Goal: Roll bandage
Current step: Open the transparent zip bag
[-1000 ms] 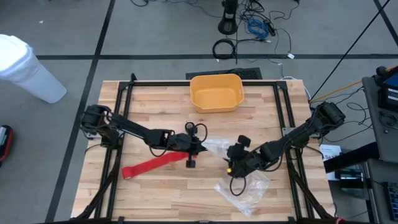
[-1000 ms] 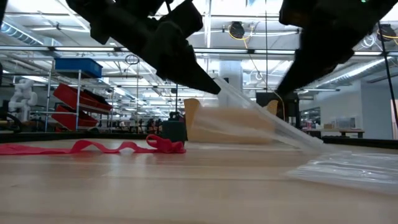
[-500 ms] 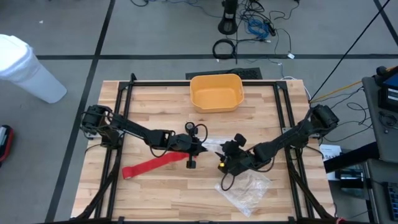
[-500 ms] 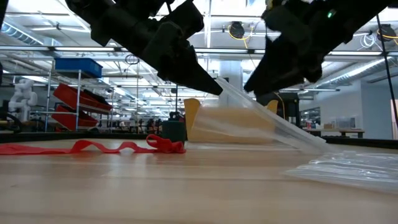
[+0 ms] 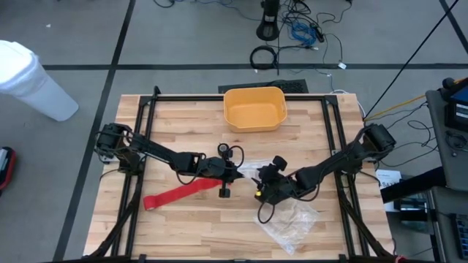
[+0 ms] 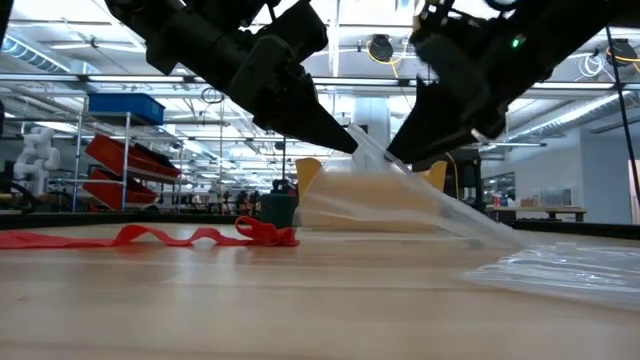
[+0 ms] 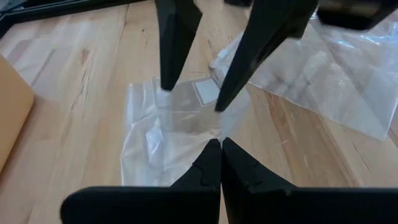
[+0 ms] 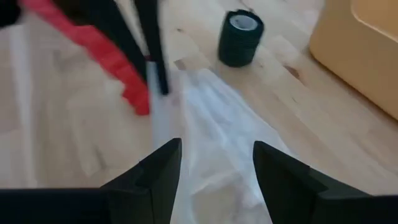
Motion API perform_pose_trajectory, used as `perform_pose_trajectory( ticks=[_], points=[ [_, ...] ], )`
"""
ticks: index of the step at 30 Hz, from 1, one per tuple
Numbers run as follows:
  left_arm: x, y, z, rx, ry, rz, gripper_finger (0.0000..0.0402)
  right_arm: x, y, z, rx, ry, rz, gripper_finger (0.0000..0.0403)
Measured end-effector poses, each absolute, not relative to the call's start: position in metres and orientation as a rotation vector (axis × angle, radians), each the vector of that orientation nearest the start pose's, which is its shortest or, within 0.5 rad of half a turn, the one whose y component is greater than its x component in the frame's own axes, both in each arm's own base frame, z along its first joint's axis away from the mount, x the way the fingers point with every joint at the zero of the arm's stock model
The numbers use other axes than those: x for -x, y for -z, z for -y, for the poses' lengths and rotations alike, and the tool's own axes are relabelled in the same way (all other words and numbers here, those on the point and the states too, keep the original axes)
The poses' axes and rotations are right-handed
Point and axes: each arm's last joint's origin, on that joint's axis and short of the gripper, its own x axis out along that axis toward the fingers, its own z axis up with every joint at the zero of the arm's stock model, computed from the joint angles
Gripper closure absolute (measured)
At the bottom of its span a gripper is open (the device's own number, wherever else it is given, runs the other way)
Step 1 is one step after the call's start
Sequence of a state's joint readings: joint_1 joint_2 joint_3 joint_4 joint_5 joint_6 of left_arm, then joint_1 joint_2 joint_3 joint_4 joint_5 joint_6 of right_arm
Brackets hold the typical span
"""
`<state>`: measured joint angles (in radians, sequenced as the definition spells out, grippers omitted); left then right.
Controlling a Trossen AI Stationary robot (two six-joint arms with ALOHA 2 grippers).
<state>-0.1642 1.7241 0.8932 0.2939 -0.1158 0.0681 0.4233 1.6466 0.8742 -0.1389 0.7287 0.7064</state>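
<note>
The red bandage lies unrolled as a flat strip on the table, left of centre, with its right end bunched; no gripper touches it. My left gripper is shut on the clear plastic bag just right of that end. My right gripper is open beside it. Its two fingers stand on either side of the bag's raised part; I cannot tell whether they touch it. My left gripper pinches the clear bag's upper end between its two shut fingers, which slant down from the table's left. That end is lifted, and the bag runs taut down to its other part, which lies on the table.
A yellow bin stands at the far middle of the table. A dark tape roll sits upright between the bandage's end and the bin. A black frame runs along the table's sides. There is bare wood near the front left.
My right gripper has moved toward the table's left and a little down, close to my left gripper. It has turned about its wrist and stayed open. The bag's raised part and the bandage have not moved.
</note>
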Motion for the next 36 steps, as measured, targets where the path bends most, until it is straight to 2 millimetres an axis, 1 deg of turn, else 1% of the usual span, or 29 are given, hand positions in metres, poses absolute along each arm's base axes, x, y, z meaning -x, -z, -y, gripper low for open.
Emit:
perform_pose_trajectory(
  ticks=[3, 6, 10, 14, 18, 23, 36],
  points=[
    [-0.349, -0.175, 0.054, -0.141, 0.065, -0.530, 0.0401, -0.290, -0.174, -0.114, -0.161, 0.464, -0.634, 0.0215],
    [-0.349, -0.175, 0.054, -0.142, 0.058, -0.523, 0.0401, -0.290, -0.174, -0.115, -0.170, 0.436, -0.650, 0.0215],
    [-0.349, -0.175, 0.054, -0.143, 0.057, -0.524, 0.0401, -0.290, -0.168, -0.115, -0.151, 0.443, -0.676, 0.0215],
    [-0.349, -0.175, 0.054, -0.143, 0.056, -0.525, 0.0401, -0.289, -0.167, -0.115, -0.119, 0.441, -0.690, 0.0215],
    [-0.349, -0.175, 0.054, -0.144, 0.054, -0.527, 0.0401, -0.286, -0.174, -0.113, -0.111, 0.433, -0.686, 0.0216],
    [-0.349, -0.175, 0.054, -0.167, 0.059, -0.527, 0.0401, -0.278, -0.181, -0.109, -0.100, 0.454, -0.718, 0.0216],
    [-0.349, -0.175, 0.054, -0.167, 0.059, -0.526, 0.0401, -0.280, -0.177, -0.104, -0.107, 0.476, -0.731, 0.0216]
  ],
)
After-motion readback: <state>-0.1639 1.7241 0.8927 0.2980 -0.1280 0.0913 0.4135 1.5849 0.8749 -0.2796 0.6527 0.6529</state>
